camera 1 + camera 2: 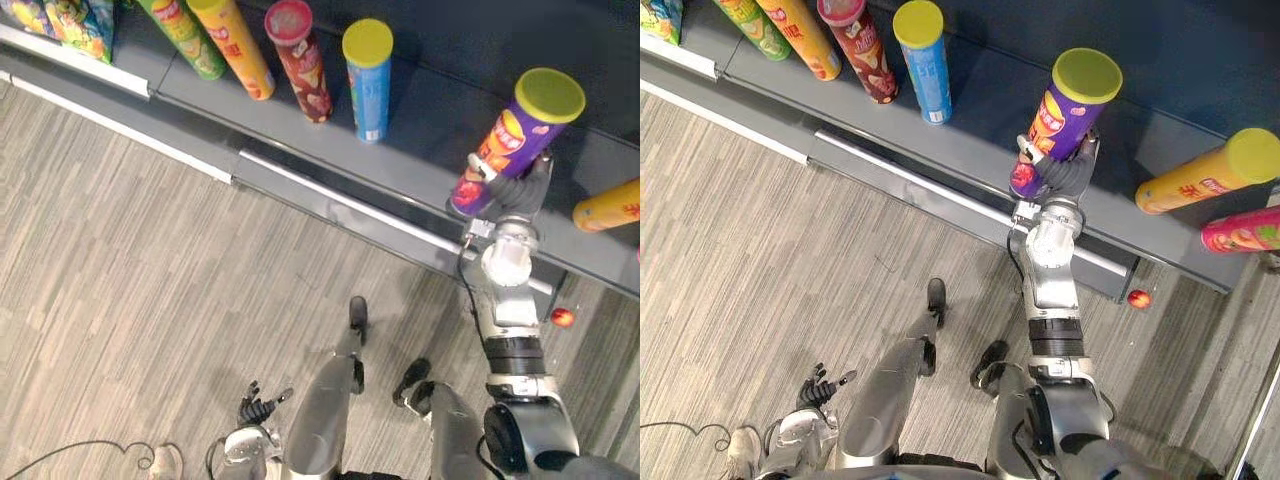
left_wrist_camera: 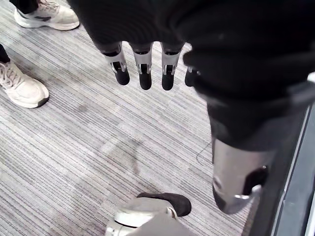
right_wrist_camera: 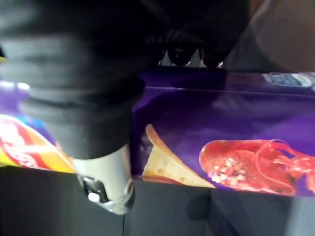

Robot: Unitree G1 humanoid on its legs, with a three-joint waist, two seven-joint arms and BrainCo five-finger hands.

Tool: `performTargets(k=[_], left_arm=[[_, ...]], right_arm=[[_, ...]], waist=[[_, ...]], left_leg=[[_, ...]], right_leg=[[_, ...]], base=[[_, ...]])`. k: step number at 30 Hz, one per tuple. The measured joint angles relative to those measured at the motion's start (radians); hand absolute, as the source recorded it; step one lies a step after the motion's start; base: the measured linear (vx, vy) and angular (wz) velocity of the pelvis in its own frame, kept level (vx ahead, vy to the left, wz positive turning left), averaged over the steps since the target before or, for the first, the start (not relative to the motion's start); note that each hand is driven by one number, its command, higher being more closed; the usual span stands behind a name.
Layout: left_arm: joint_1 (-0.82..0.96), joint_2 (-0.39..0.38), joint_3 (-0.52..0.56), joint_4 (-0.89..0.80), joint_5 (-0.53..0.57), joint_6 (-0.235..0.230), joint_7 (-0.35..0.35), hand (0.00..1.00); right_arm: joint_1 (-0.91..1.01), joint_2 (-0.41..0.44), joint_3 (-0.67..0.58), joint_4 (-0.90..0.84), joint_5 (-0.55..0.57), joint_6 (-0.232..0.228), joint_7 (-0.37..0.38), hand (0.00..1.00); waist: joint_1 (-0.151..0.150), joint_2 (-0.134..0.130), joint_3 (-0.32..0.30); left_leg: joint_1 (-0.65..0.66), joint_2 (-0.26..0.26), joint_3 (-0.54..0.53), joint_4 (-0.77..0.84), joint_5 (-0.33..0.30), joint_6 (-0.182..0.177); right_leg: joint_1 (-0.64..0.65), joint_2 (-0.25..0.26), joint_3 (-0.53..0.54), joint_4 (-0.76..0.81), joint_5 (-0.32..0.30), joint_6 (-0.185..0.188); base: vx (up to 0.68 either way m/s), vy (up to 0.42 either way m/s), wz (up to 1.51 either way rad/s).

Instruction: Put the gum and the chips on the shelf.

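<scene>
Right hand (image 1: 1064, 178) is curled round the lower part of a purple cardboard chips tube with a yellow lid (image 1: 1065, 105), its label picturing a chip and a red lobster. The tube's base is by the front edge of the smooth grey shelf (image 1: 980, 120), in the gap between a blue tube (image 1: 924, 65) and an orange tube (image 1: 1200, 180). Left hand (image 2: 144, 69) hangs loose-fingered over striped carpet (image 2: 98, 147).

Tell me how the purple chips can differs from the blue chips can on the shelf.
The purple chips can has a purple body; the blue chips can has a blue one. The right robot hand grips the purple can near its base, while the blue can stands free on the shelf. Both are tall tubes with yellow lids.
</scene>
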Motion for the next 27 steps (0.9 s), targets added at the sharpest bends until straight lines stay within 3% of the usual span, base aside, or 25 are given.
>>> performTargets(k=[13,20,27], left_arm=[[-0.021,-0.004,0.005,-0.072,-0.006,-0.02,0.014,0.0],[-0.033,-0.005,0.004,-0.076,-0.006,-0.029,0.027,0.0],[-0.046,-0.005,-0.002,-0.077,-0.006,-0.038,0.034,0.0]], right_arm=[[-0.125,0.002,-0.033,-0.043,-0.037,0.019,-0.096,1.0],[-0.196,-0.002,-0.034,-0.052,-0.082,0.021,-0.129,1.0],[-0.256,-0.083,-0.038,-0.043,-0.135,0.033,-0.17,1.0]], waist=[[0.013,0.013,0.019],[0.019,0.012,0.019],[0.031,0.013,0.019]], left_leg=[[-0.141,0.018,0.078,0.123,-0.053,0.027],[-0.169,0.008,0.07,0.134,-0.054,0.029],[-0.206,-0.018,0.044,0.124,-0.034,0.026]], right_leg=[[-0.117,-0.079,-0.064,0.155,-0.043,-0.004],[-0.139,-0.095,-0.081,0.172,-0.044,-0.004],[-0.178,-0.126,-0.11,0.212,-0.059,-0.005]], base=[[0.0,-0.065,0.07],[0.03,-0.057,0.07],[0.03,-0.066,0.16]])
